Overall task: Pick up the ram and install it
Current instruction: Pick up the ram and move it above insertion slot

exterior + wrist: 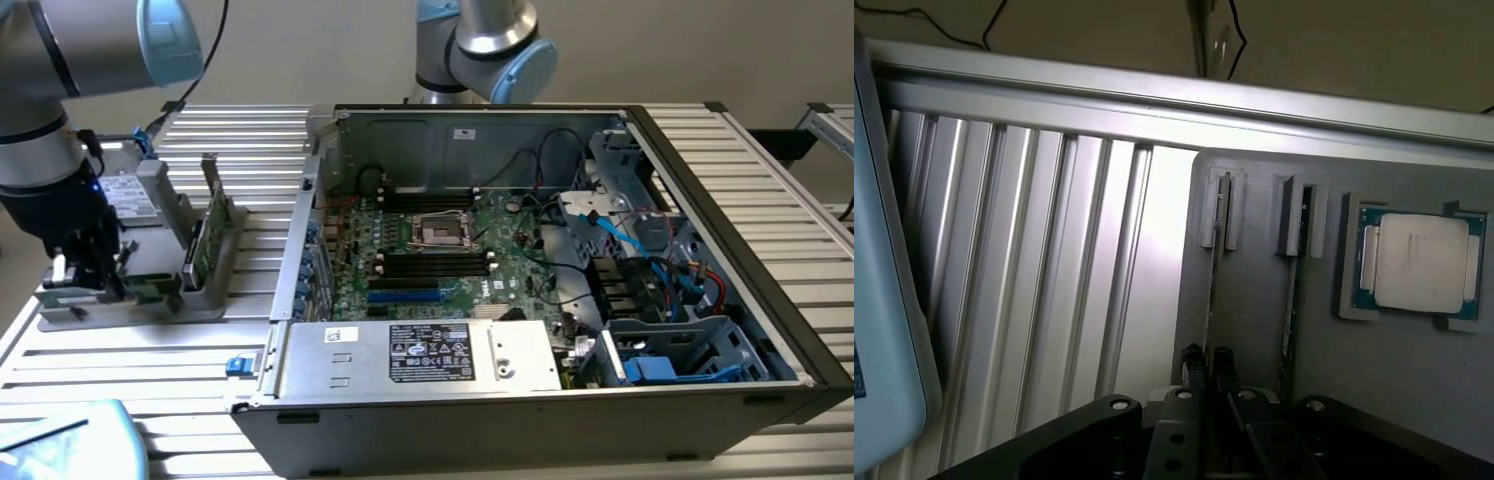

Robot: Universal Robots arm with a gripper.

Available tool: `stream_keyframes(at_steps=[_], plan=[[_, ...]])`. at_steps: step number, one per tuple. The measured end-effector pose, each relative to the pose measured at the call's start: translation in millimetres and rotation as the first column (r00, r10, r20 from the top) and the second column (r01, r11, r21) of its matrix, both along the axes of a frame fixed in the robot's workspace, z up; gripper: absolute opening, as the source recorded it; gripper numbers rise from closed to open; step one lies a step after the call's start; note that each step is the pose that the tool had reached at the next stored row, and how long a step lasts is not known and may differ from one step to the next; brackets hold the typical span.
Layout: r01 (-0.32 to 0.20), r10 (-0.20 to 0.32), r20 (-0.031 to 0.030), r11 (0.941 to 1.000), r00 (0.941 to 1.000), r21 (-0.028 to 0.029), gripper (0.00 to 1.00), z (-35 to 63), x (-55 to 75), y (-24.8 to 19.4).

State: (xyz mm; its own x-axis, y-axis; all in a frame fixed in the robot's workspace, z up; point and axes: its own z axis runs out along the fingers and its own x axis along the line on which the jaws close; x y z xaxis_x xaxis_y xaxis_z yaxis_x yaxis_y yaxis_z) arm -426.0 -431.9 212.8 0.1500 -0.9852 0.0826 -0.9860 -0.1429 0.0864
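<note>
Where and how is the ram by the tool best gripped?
Pinch the ram across its flat faces at the upper long edge, from straight above: it stands on edge in the grey holder, leaving just that thin edge free.

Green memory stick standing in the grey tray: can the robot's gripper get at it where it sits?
Yes, it seems so: the gripper is down over the long dark-green ram stick, one finger either side of its thin edge, nothing in the way.
</note>
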Motion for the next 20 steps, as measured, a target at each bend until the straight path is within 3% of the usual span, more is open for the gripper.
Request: stream_keyframes(at_steps=[11, 20], plan=[[0.000, 0.000, -0.0026, 1.0000, 1.0000, 0.0000, 0.14, 11.0, 1.6, 0.0], [0.000, 0.000, -0.0062, 1.0000, 1.0000, 0.0000, 0.14, 29.1, 3.3, 0.0]])
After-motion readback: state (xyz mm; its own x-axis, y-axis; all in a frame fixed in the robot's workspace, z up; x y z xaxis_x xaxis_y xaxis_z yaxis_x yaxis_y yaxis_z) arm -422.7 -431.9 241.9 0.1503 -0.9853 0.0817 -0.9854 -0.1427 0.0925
